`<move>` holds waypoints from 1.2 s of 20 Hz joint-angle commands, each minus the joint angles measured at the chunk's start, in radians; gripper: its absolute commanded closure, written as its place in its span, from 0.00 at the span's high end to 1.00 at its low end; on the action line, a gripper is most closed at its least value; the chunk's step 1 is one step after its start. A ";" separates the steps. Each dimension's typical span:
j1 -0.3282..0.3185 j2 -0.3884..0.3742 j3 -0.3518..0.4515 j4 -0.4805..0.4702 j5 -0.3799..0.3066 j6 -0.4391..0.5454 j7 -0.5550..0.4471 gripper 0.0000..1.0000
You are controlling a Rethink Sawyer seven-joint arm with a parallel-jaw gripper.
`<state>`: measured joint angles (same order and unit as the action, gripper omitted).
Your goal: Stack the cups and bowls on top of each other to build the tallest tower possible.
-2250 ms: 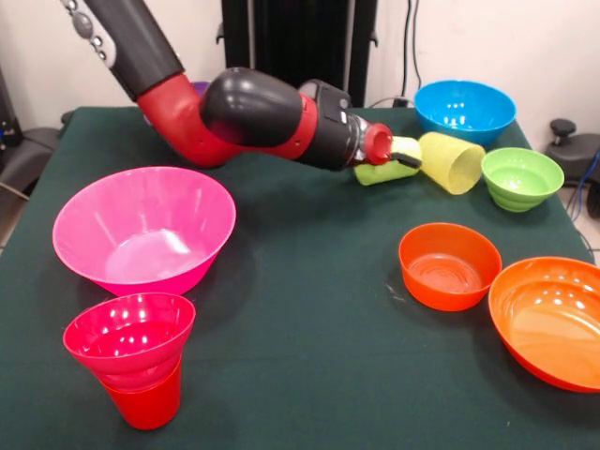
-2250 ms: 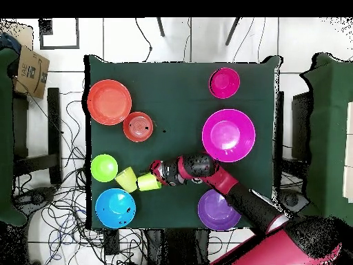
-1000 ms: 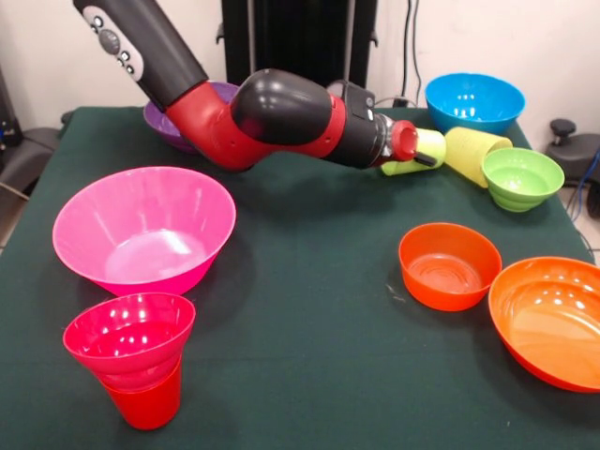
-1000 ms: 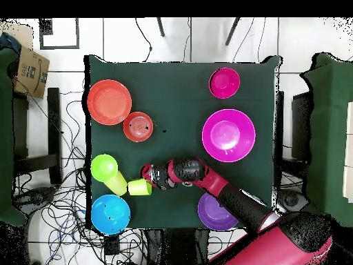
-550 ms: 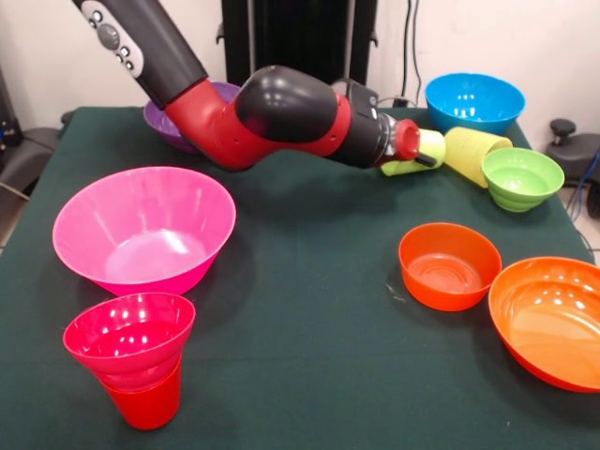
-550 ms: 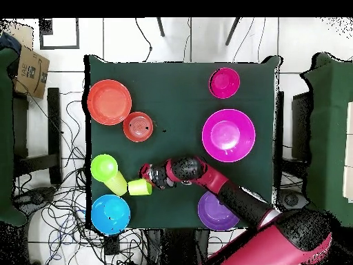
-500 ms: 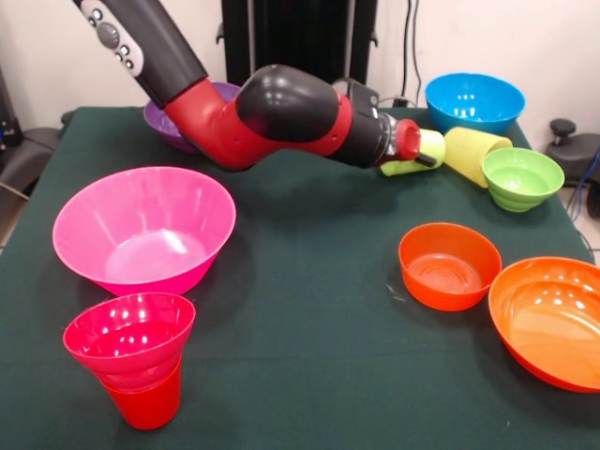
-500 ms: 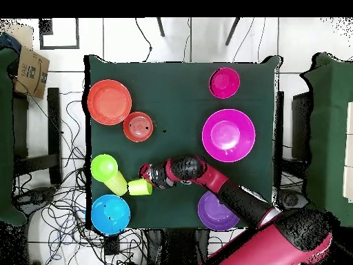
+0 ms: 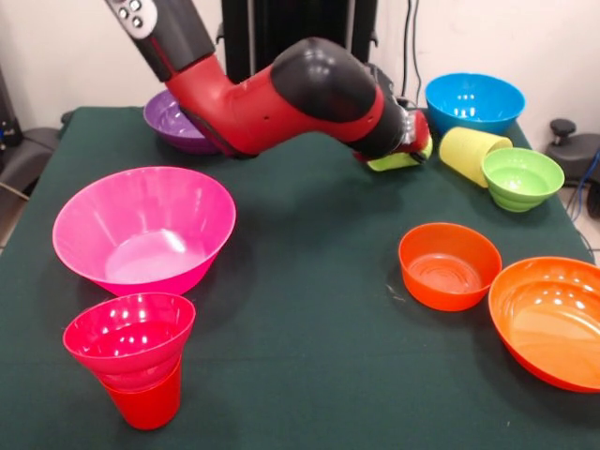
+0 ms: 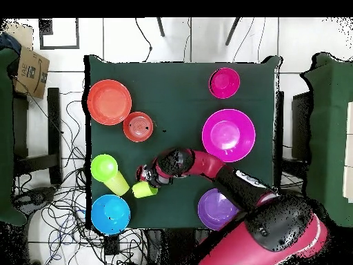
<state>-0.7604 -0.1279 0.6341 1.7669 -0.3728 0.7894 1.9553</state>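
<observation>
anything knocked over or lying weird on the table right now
Yes: two cups lie on their sides. The pale yellow cup rests against the green bowl, and the lime green cup lies tipped at the robot's hand.

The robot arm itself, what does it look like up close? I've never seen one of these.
The arm is thick and rounded: glossy red shells joined by bulbous black sections, like smooth elbows. The upper link is dark grey-black with a pale strip carrying small round buttons. It narrows to a black wrist with a red end piece at the gripper, whose details are mostly hidden. No loose cables show along it.
</observation>
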 commanded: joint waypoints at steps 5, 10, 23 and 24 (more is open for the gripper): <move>0.170 -0.136 -0.309 -0.276 -0.234 -0.051 0.096 0.00; 0.254 -0.167 -0.399 -0.295 -0.253 -0.087 0.180 0.00; 0.418 -0.236 -0.580 -0.325 -0.239 -0.094 0.381 0.00; 0.424 -0.243 -0.587 -0.324 -0.234 -0.091 0.392 0.00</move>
<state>-0.3470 -0.3765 0.2126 1.6382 -0.4524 0.8693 2.1874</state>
